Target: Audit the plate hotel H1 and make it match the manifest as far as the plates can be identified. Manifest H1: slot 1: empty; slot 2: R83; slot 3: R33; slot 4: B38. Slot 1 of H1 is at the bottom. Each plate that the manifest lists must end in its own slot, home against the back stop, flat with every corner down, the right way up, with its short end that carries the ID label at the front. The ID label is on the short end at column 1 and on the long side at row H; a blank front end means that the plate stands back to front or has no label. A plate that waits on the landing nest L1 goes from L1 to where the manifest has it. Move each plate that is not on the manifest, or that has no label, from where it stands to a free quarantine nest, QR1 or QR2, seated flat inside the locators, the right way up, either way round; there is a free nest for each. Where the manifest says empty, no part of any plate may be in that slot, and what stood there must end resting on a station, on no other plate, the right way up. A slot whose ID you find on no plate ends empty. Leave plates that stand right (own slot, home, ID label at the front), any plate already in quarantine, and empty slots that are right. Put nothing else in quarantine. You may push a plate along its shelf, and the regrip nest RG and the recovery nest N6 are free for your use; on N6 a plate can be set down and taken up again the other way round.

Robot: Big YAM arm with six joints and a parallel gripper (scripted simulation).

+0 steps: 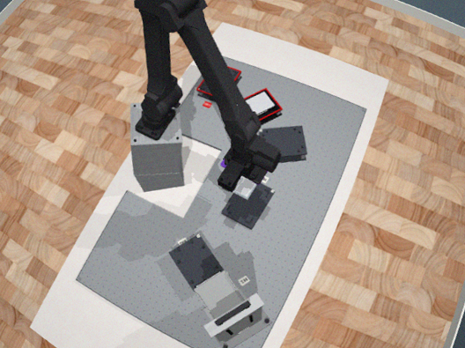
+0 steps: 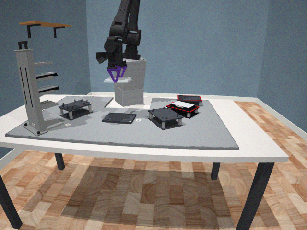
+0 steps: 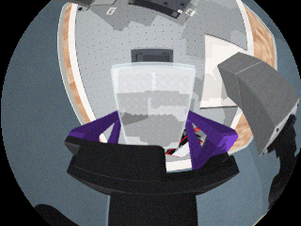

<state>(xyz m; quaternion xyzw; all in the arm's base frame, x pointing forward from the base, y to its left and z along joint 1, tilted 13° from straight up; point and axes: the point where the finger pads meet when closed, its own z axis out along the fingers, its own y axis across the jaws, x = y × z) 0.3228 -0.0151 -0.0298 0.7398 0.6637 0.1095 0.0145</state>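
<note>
You are looking at a white table on a wood-block floor, blue walls behind, with a grey perforated mat laid on the top. Nearest you, at the mat's left end, stands the plate hotel, a grey column with shelves stepping up its side; two of the middle shelves carry dark plates. Just behind it sits a raised black nest. Toward the middle lies a flat black nest on the mat. Above it the gripper hangs high in the air, its purple fingers clamped on the sides of a clear plate, held level. To the right is another raised nest, and beyond it two red-rimmed nests, the nearer one holding a white plate, the farther one dark.
</note>
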